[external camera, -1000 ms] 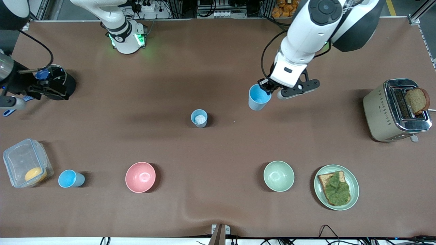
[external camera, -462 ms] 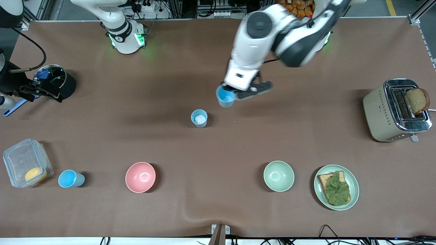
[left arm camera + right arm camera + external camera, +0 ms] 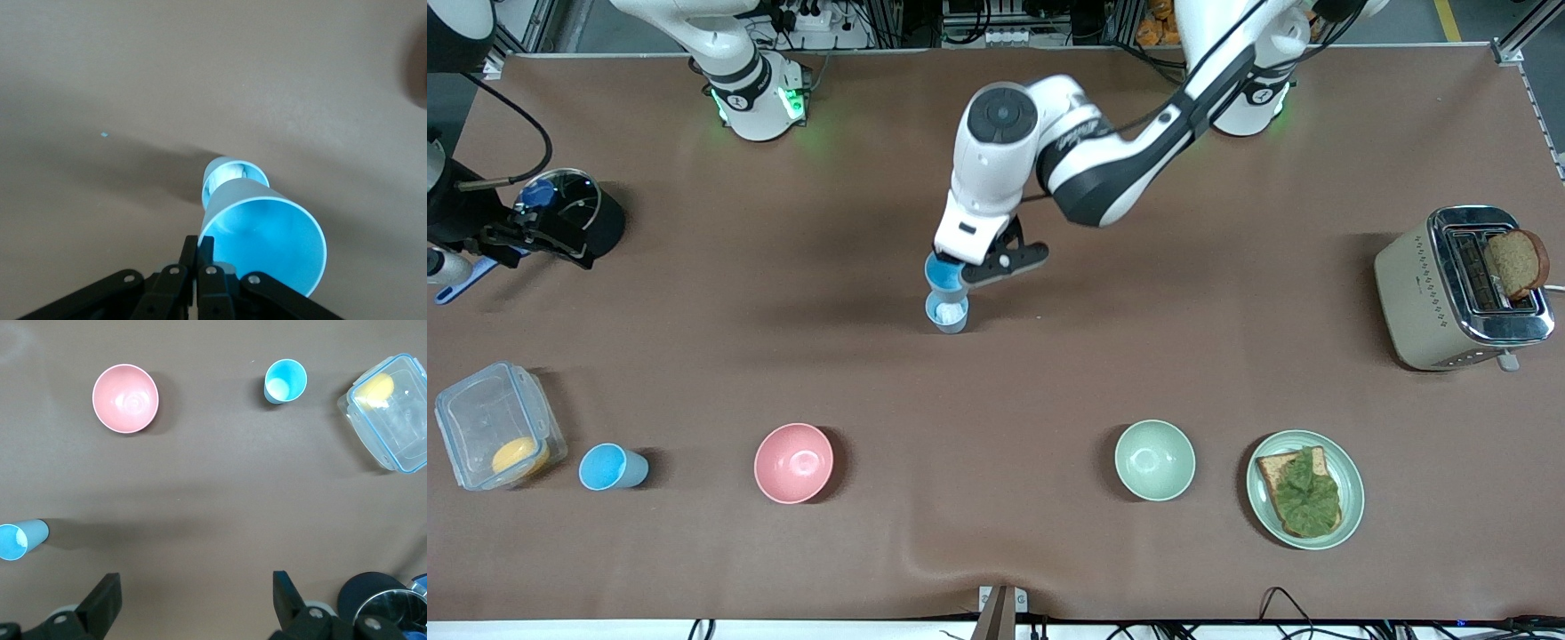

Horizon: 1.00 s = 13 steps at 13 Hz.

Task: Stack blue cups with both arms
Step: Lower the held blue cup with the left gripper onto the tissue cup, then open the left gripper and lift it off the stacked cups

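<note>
Cup (image 3: 943,271) clamped by its rim in your left end effector (image 3: 957,269) hangs over the patched cup (image 3: 947,313) mid-tabletop, ready to nest, while your right end effector (image 3: 193,603), fingers apart, waits by the black pot (image 3: 580,213) at nine o'clock, above the third cup (image 3: 609,467).

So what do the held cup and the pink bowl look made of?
The blue cup in the left gripper looks like thin matte plastic: smooth, even colour, dull sheen. The pink bowl looks like plastic or melamine, with a soft central highlight; ceramic can't be excluded.
</note>
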### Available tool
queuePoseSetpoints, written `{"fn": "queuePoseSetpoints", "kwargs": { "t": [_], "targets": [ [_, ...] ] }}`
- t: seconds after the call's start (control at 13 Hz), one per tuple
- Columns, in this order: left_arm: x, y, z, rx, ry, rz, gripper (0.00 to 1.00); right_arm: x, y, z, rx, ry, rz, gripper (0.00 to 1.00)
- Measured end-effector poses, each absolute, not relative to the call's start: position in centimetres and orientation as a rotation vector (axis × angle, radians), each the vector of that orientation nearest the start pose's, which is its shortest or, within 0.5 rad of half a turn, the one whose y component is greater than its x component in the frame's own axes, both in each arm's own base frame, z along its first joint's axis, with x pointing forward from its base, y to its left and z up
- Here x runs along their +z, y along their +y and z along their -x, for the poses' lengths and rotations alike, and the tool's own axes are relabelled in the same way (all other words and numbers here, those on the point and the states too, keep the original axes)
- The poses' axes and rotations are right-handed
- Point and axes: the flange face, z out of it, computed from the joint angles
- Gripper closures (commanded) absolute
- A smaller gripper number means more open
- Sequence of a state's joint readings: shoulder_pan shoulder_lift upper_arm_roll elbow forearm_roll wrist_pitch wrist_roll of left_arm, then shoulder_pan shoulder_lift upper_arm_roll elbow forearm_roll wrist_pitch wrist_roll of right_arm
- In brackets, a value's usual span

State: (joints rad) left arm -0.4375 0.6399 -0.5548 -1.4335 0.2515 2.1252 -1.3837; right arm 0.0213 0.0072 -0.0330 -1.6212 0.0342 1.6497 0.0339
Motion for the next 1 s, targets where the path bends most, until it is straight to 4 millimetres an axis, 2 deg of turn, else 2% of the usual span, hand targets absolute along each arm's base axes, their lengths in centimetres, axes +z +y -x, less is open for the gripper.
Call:
{"fn": "queuePoseSetpoints", "kwargs": {
  "t": [0.23, 0.69, 0.77, 0.85, 0.92, 1.0],
  "targets": [
    [35.1, -56.0, -46.8, 0.021, -0.624, 3.238, 1.00, 60.4, -0.2, -56.3, -0.032, 0.073, 3.107, 0.00],
    [32.8, -56.7, -46.0, 0.052, -0.597, 3.217, 1.00, 60.3, 0.1, -56.3, -0.032, 0.062, 3.107, 0.00],
    [32.5, -56.7, -46.0, 0.056, -0.597, 3.214, 0.96, 60.3, 0.2, -56.3, -0.032, 0.061, 3.107, 0.00],
    [32.2, -56.7, -46.1, 0.061, -0.599, 3.210, 0.37, 60.3, 0.2, -56.3, -0.032, 0.060, 3.107, 0.00],
    [32.0, -56.6, -46.2, 0.060, -0.603, 3.211, 0.00, 60.3, 0.2, -56.3, -0.032, 0.060, 3.107, 0.00],
    [32.1, -56.6, -46.5, 0.051, -0.609, 3.218, 0.00, 60.3, 0.3, -56.3, -0.032, 0.059, 3.107, 0.00]
  ]
}}
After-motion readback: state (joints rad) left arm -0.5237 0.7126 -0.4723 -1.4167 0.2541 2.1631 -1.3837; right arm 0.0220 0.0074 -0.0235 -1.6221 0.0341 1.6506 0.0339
